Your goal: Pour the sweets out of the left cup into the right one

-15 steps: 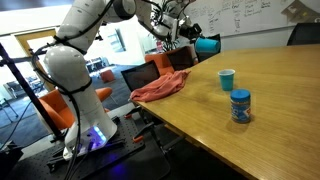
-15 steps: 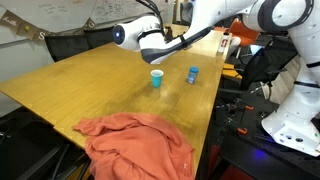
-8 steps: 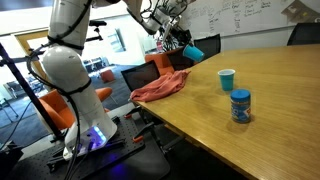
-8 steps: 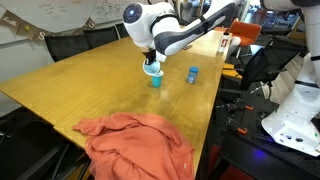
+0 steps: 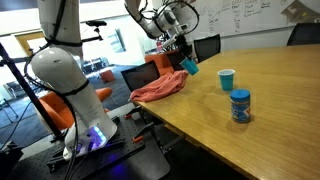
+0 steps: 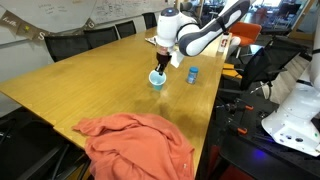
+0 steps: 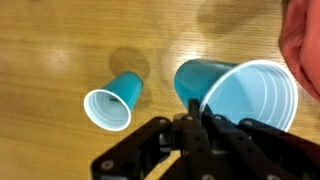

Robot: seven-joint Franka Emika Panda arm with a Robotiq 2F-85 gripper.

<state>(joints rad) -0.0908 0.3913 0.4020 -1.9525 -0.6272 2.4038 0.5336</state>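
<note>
My gripper is shut on the rim of the darker teal-blue left cup and holds it tilted in the air above the table. In the wrist view this cup fills the right side with its mouth toward the camera, and the fingers pinch its rim. I see no sweets inside it. The lighter cyan right cup stands upright on the table. It also shows in the wrist view, to the left of the held cup, and is hidden behind the held cup in an exterior view.
A lidded blue jar stands near the cyan cup, also seen in an exterior view. A red cloth lies over the table edge. The wooden table has chairs around it.
The arm has carried the held cup downward and sideways away from the standing cyan cup, and the held cup is now less tilted.
</note>
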